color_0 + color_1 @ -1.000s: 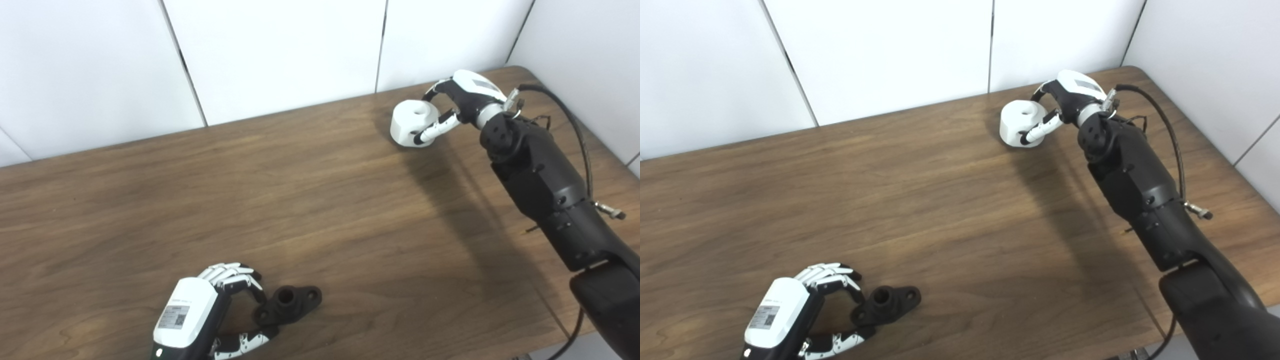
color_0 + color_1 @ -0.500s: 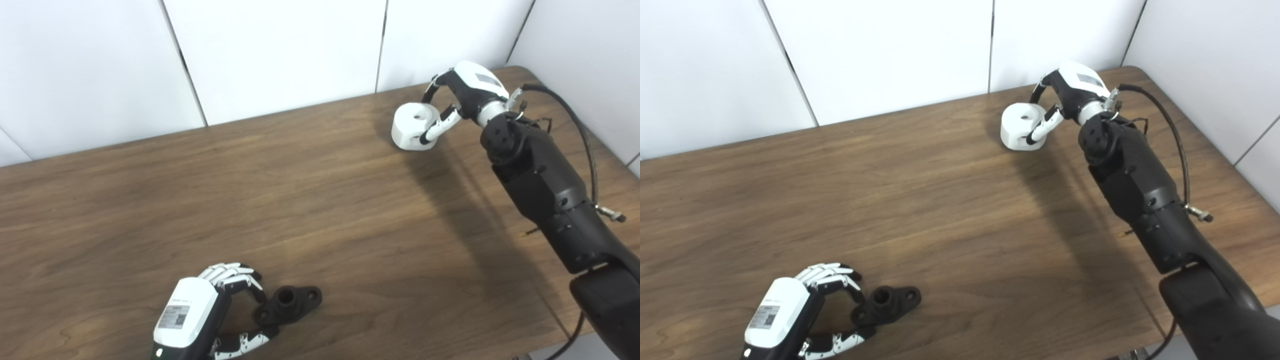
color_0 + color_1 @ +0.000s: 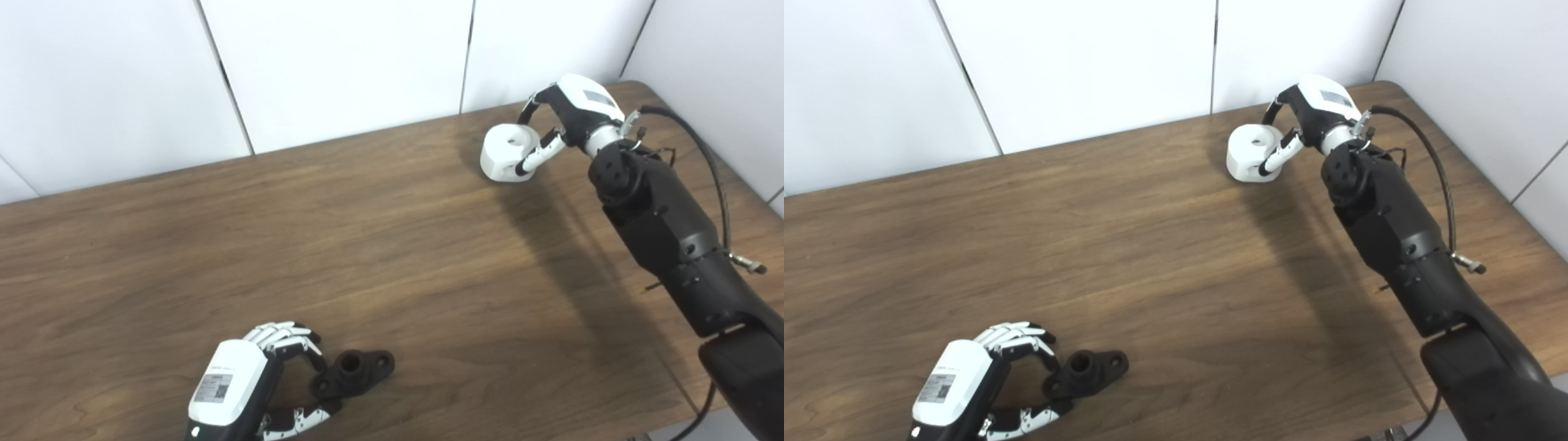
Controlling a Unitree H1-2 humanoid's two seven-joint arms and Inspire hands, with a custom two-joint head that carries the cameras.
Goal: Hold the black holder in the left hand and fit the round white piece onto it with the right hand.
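A brown wooden table (image 3: 367, 245) is seen from above, backed by white wall panels (image 3: 343, 61). At the near edge, left of centre, the left hand (image 3: 257, 383) is curled around one end of the black holder (image 3: 354, 370), which lies flat on the tabletop. Its fingers (image 3: 288, 340) are bent over the far side of the holder's left end and its thumb (image 3: 300, 418) is placed along the near side, so the part is loosely cupped; whether it is firmly gripped cannot be told. A raised round collar with a hole is shown at the holder's middle, with a smaller hole in the flange to its right.

Far away, at the table's back right corner, the round white piece (image 3: 505, 153) is clasped by the right hand (image 3: 566, 122), with fingers over its far side and the thumb across its near side. The piece is slightly tilted. The black right arm (image 3: 667, 239) is stretched in from the lower right.
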